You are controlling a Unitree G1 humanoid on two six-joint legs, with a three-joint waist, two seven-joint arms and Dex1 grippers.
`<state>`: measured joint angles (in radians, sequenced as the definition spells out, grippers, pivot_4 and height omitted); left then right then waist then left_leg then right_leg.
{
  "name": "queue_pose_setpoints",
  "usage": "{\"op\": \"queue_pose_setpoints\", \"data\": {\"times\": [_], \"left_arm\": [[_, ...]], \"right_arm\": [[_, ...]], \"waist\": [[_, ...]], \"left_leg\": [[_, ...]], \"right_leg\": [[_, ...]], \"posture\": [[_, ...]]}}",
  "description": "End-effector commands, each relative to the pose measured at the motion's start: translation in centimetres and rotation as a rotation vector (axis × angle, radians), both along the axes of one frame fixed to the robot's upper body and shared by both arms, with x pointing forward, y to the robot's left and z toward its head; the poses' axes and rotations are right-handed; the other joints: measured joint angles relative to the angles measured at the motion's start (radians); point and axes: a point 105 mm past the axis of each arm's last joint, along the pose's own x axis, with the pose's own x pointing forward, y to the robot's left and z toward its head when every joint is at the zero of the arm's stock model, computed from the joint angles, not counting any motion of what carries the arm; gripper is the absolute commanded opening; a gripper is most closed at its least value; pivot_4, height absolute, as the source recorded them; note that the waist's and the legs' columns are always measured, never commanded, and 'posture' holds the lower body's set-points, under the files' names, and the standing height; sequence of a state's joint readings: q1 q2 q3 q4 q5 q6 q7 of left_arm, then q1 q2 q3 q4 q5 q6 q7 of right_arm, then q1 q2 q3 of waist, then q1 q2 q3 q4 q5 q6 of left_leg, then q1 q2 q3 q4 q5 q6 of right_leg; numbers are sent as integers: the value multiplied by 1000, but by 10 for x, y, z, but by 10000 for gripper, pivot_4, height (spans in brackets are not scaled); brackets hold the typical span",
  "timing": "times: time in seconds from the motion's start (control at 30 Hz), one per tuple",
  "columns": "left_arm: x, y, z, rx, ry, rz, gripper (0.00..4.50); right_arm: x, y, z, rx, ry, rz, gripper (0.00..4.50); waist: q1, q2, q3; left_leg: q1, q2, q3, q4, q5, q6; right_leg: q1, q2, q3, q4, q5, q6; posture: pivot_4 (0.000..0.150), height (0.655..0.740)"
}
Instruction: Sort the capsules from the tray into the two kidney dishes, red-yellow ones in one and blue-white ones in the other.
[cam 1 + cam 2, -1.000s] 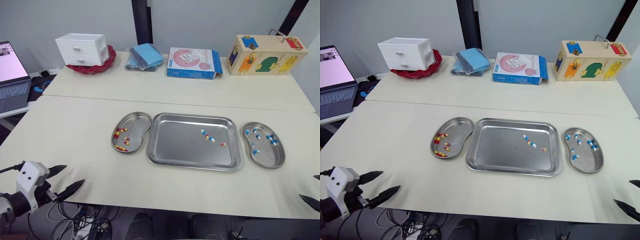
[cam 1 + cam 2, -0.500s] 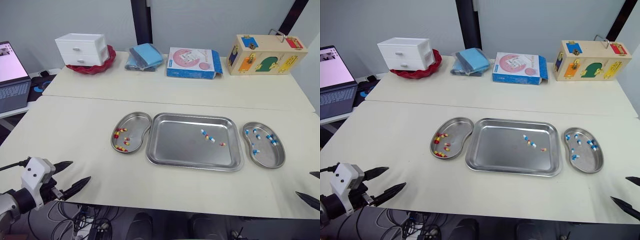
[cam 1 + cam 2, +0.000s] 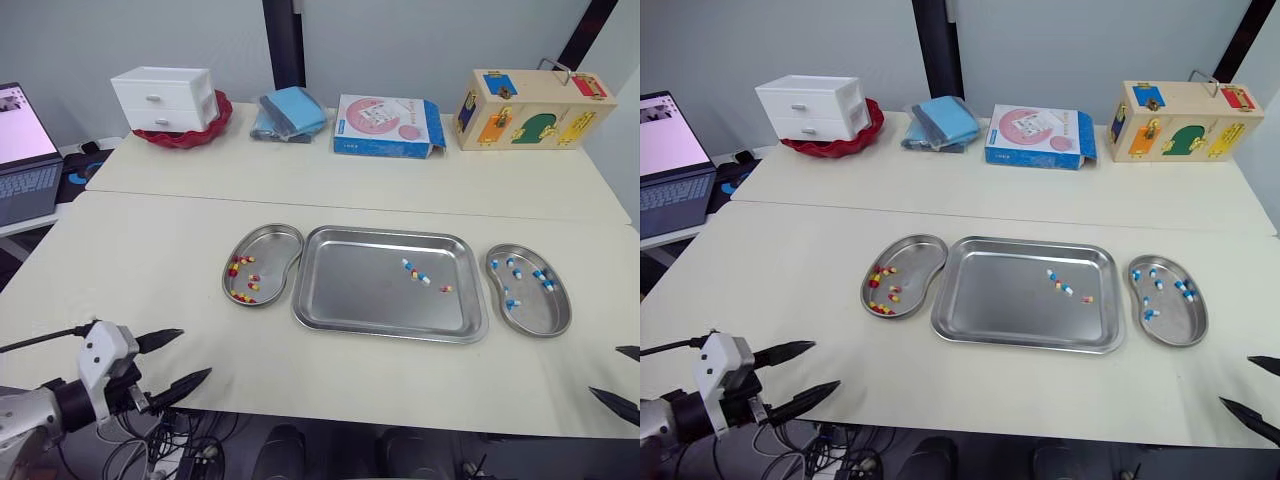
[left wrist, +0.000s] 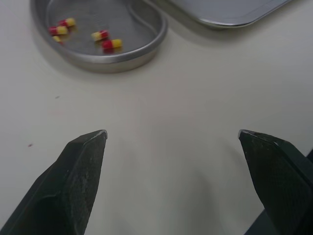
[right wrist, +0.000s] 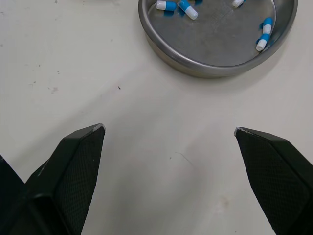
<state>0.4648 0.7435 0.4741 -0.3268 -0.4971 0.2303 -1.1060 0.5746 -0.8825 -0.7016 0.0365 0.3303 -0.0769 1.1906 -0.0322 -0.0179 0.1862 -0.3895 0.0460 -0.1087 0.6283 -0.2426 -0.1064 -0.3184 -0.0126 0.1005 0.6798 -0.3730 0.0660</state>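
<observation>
**Head views:** The tray (image 3: 350, 300) sits mid-counter (image 3: 150, 250), with the left dish (image 3: 272, 240) at its 9 o'clock and the right dish (image 3: 535, 318) at its 3 o'clock. The left dish holds red-yellows and the right dish blue-whites. A few capsules (image 3: 417, 275) remain in the tray, around 2 o'clock from its centre. Two are blue-white, and two look red-yellow, one between the blue-whites and one nearer the right rim. The left tool (image 3: 196, 352) hangs at the counter's 7 o'clock edge, fingers spread, holding nothing. The right tool (image 3: 605, 369) is at 5 o'clock, likewise spread and empty.

**Left wrist view:** The left tool (image 4: 172, 132) is wide apart over bare counter. The red-yellows (image 4: 111, 44) lie in the dish ahead.

**Right wrist view:** The right tool (image 5: 169, 128) gapes above bare counter. The blue-whites (image 5: 188, 10) lie in the dish just beyond.

**Step in hand:** This is probably a reach for a tray capsule. The right tool is closer, so it suits the blue-whites. It should come in from above, narrow the spread first, single out one capsule and pinch it across its short axis. Touching down gently should keep the capsule from skating on the steel.
</observation>
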Motion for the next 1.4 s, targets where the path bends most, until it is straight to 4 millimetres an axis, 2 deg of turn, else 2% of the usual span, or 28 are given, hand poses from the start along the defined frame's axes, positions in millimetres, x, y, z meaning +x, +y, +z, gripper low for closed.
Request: {"op": "queue_pose_setpoints", "data": {"times": [0.03,0.27,0.67,0.77,0.93,1.1,1.23,1.37,1.4], "left_arm": [[-2,-22,7,-62,-53,-123,44686],[2,-59,6,-150,-147,-265,44686],[15,-85,6,-240,-229,-267,44686],[17,-86,5,-242,-229,-272,44686],[20,-87,2,-246,-231,-279,44686],[22,-88,0,-245,-236,-287,44686],[24,-89,0,-243,-244,-291,44686],[25,-90,1,-244,-254,-293,45000],[26,-90,1,-245,-256,-292,45000]], "right_arm": [[-1,5,7,-12,-33,16,45000],[-11,20,9,3,-54,23,45000],[-23,58,10,32,-57,70,45000],[-22,82,15,83,-36,123,45000],[-7,130,24,144,-64,196,45000],[4,153,19,147,-67,196,45000],[12,164,15,160,-94,200,45000],[21,174,20,162,-130,217,32493],[26,177,23,160,-143,217,32493]], "waist": [[0,0,0],[1,1,-1],[1,3,-2],[1,4,-2],[1,5,-3],[3,4,-3],[3,4,-3],[3,4,-3],[3,4,-3]], "left_leg": [[0,0,0,0,0,0],[0,0,0,0,0,0],[0,0,-1,0,0,0],[0,0,-1,0,0,0],[0,0,-1,0,0,0],[0,0,-2,1,0,0],[-1,0,-2,1,0,0],[0,0,-2,1,0,0],[0,0,-2,1,0,0]], "right_leg": [[0,0,0,0,0,0],[0,0,0,0,0,0],[0,0,0,0,0,0],[1,0,0,0,0,0],[1,0,0,1,0,0],[0,0,-1,1,0,0],[0,0,-1,1,0,0],[0,0,-1,1,0,0],[0,0,-1,1,0,0]], "posture": [[1500,7312],[1500,7312],[1500,7312],[1500,7312],[1500,7312],[1500,7312],[1500,7312],[1500,7312],[1500,7312]]}}
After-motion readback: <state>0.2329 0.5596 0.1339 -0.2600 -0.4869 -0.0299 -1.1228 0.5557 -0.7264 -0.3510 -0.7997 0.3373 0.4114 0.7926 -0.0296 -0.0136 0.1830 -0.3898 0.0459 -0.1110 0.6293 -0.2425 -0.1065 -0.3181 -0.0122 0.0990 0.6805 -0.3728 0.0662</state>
